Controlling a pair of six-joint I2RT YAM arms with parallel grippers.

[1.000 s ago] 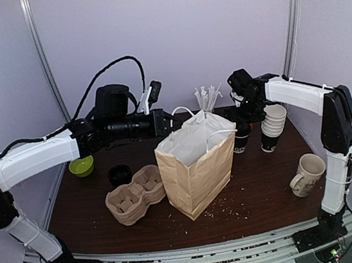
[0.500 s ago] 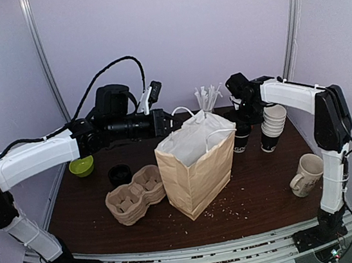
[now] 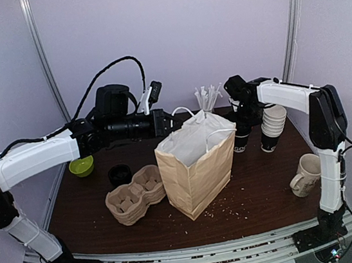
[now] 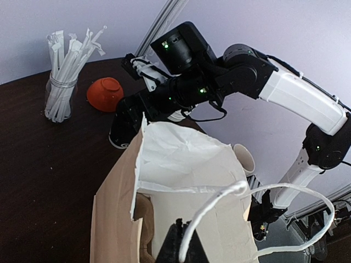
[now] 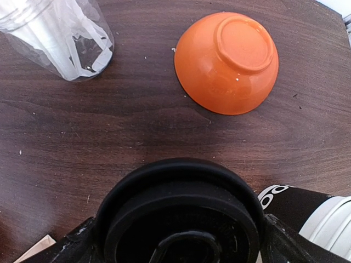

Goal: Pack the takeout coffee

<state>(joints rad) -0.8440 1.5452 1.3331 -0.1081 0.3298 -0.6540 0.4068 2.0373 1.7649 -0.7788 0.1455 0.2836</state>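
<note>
Coffee (image 3: 241,140) stands upright near the far edge of the counter (image 3: 268,190), right of the middle. Its long axis is vertical and its lid is up. It sits between the bag (image 3: 194,168) and the stacked cups (image 3: 271,125). In the top view the right end effector (image 3: 242,124) hangs directly over it, fingers pointing down. The left end effector (image 3: 165,121) is at the bag's far left corner, where a white handle (image 3: 183,110) rises to it. A mug (image 3: 307,174) sits by the right edge. A tray (image 3: 134,194) and a green bowl (image 3: 82,166) are toward the left, and straws (image 3: 207,97) are at the far edge. The counter is dark brown wood flecked with crumbs, and pale lilac walls stand behind and to both sides.

In the left wrist view the left end effector (image 4: 178,246) is pinched closed on the handle (image 4: 230,192), and the bag (image 4: 181,175) gapes open at the top. Past the bag the coffee (image 4: 120,131) stands straight with its base on the counter. The right end effector's fingers are down around its top.

The right wrist view looks straight down the cup's axis onto the round black lid (image 5: 181,213). The right end effector is spread wide, with one finger (image 5: 71,249) on each side of the lid. Whether the fingers touch the lid cannot be told. An upturned orange bowl (image 5: 226,61) lies beyond the lid, toward the far right corner.
</note>
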